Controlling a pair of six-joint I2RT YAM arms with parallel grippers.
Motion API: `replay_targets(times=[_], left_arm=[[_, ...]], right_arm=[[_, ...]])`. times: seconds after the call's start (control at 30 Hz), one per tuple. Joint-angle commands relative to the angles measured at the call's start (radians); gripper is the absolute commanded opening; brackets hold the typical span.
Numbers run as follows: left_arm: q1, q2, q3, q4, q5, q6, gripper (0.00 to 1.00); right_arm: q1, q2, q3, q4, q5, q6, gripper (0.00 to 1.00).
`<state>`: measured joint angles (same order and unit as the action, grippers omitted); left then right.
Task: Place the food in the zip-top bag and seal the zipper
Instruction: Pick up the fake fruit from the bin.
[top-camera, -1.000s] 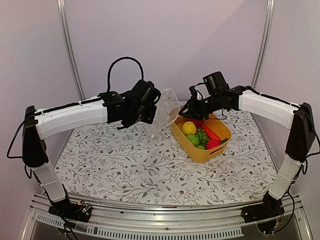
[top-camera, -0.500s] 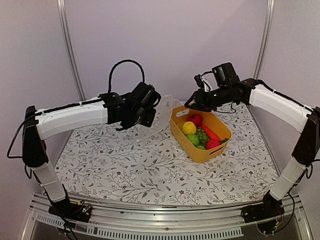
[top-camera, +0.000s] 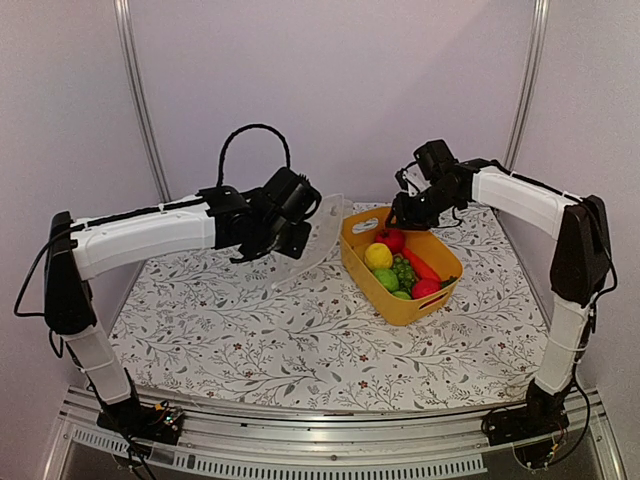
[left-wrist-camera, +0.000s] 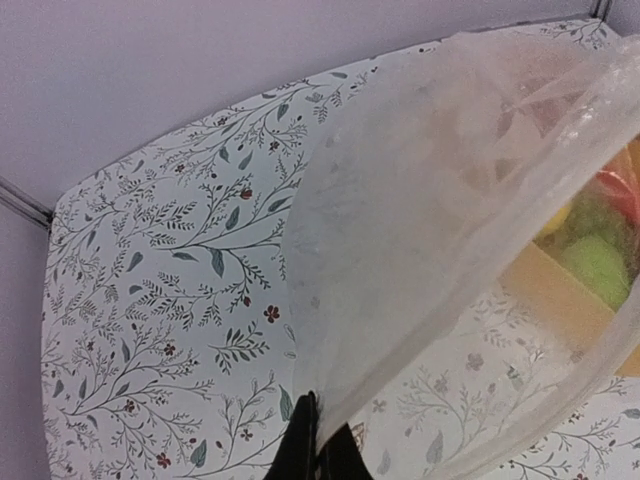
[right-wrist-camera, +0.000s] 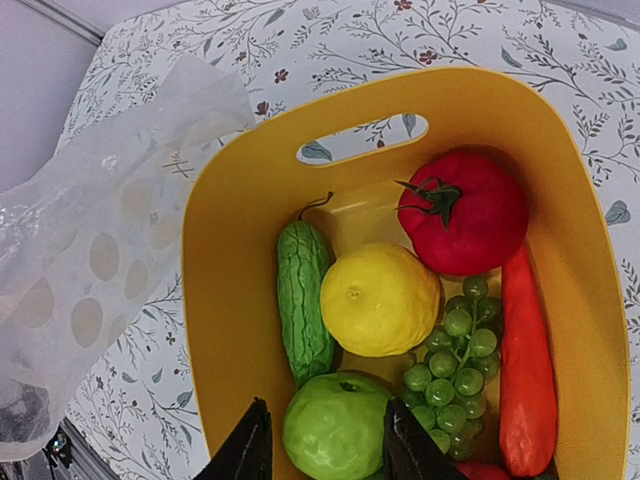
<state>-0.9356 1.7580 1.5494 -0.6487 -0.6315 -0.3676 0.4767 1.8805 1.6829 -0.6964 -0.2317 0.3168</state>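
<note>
Left gripper (left-wrist-camera: 308, 448): pressed together, pinching the bag (left-wrist-camera: 430, 220), which spreads ahead of it, beside the tub (right-wrist-camera: 225, 300).
Right gripper (right-wrist-camera: 327, 412): fingers spread, above a green apple (right-wrist-camera: 338, 440). Ahead, in the tub: lemon (right-wrist-camera: 378, 300), tomato (right-wrist-camera: 465, 215), grapes (right-wrist-camera: 455, 365), carrot (right-wrist-camera: 527, 360), cucumber (right-wrist-camera: 303, 300).

— How do the arms look?
— The left arm (top-camera: 140, 232) and right arm (top-camera: 525, 200) wear white shells, with black joints.
— And the hands?
— Left hand (top-camera: 298, 240) and right hand (top-camera: 395, 220) are black; a black cable (top-camera: 252, 126) arches above the left hand.
</note>
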Motion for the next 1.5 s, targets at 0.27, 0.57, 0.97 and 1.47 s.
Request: replay_targets(times=[0.27, 0.57, 0.97, 1.47], left_arm=[[0.016, -0.044, -0.023, -0.02, 0.047, 0.026, 0.0], [0.021, -0.035, -0.008, -0.028, 0.058, 0.04, 0.0], [0.031, -0.037, 0.0, -0.045, 0.058, 0.038, 0.0], [0.062, -0.014, 0.038, -0.026, 0.131, -0.003, 0.0]], right_arm=[[-0.003, 0.229, 0.119, -0.059, 0.024, -0.014, 0.76], [-0.002, 0.354, 0.201, -0.067, -0.022, 0.006, 0.8], [-0.003, 0.429, 0.225, -0.072, -0.039, 0.022, 0.77], [0.01, 0.044, 0.07, 0.003, -0.086, 0.051, 0.57]])
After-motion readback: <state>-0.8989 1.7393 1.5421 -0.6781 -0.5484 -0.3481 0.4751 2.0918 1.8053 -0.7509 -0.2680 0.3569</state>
